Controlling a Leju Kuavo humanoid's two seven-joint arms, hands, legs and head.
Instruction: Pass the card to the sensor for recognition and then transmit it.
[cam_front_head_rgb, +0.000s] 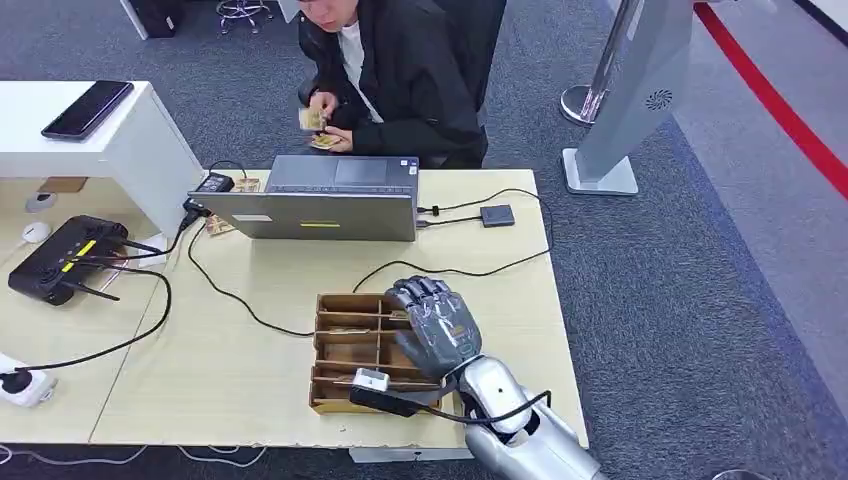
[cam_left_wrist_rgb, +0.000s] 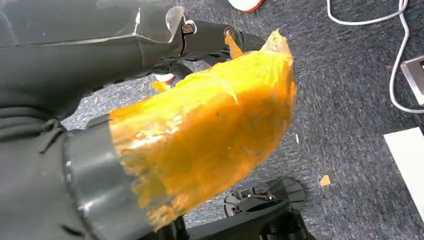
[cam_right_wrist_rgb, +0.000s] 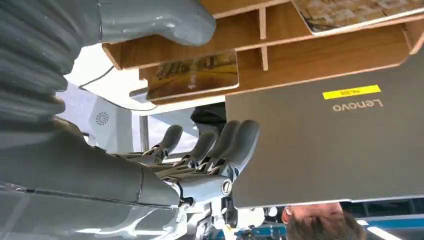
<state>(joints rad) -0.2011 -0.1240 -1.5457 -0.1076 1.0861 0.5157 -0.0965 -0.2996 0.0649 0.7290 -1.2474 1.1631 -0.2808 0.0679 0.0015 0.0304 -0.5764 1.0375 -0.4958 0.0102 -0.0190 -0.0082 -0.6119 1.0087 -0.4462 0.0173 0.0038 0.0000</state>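
A wooden tray (cam_front_head_rgb: 345, 350) with several compartments sits near the table's front edge. My right hand (cam_front_head_rgb: 436, 322) hovers over its right side, fingers apart and bent downward, holding nothing. In the right wrist view the fingers (cam_right_wrist_rgb: 235, 142) and thumb (cam_right_wrist_rgb: 155, 20) stand apart, with a card (cam_right_wrist_rgb: 195, 74) lying in a tray compartment (cam_right_wrist_rgb: 280, 45) beyond them and a second card (cam_right_wrist_rgb: 350, 12) in another. The small black sensor (cam_front_head_rgb: 497, 215) lies behind the tray, wired to the laptop (cam_front_head_rgb: 320, 205). My left hand (cam_left_wrist_rgb: 200, 130), its thumb wrapped in orange tape, hangs above the carpet with nothing in it.
A person seated behind the laptop holds cards (cam_front_head_rgb: 318, 122). A black router (cam_front_head_rgb: 65, 258), cables and a power strip (cam_front_head_rgb: 20, 385) occupy the table's left. A phone (cam_front_head_rgb: 88, 108) lies on a white shelf. My small white-and-black right wrist camera hangs over the tray's front.
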